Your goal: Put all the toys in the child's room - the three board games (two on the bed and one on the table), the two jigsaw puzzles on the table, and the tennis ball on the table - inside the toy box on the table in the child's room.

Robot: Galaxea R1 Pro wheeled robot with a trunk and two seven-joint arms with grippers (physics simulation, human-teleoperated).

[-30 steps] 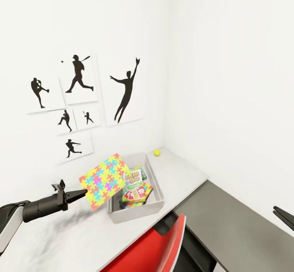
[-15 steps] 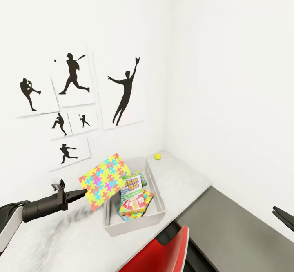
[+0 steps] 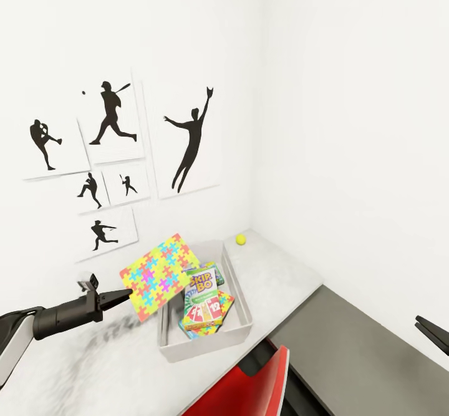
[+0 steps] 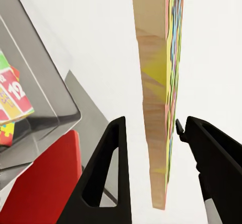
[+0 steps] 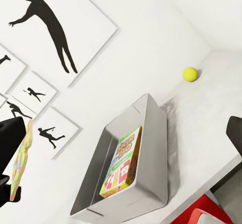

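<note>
The left gripper (image 3: 125, 295) pinches a jigsaw puzzle (image 3: 159, 269) by its edge, tilted above the left rim of the toy box (image 3: 240, 316) on the table (image 3: 280, 279). Board games (image 3: 202, 300) lie inside. The tennis ball (image 3: 241, 239) sits far, near the corner. I cannot tell how the right gripper (image 3: 430, 332) stands.

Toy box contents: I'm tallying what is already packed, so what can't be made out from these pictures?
- Toy box: head view, the board games overlap, so anything under them is hidden.
- Held jigsaw puzzle: covers the box's far-left corner; left wrist view shows it edge-on.
- Right tool: cut off by the head view's edge; open or shut unclear.
- Tennis ball: too small for detail.
</note>
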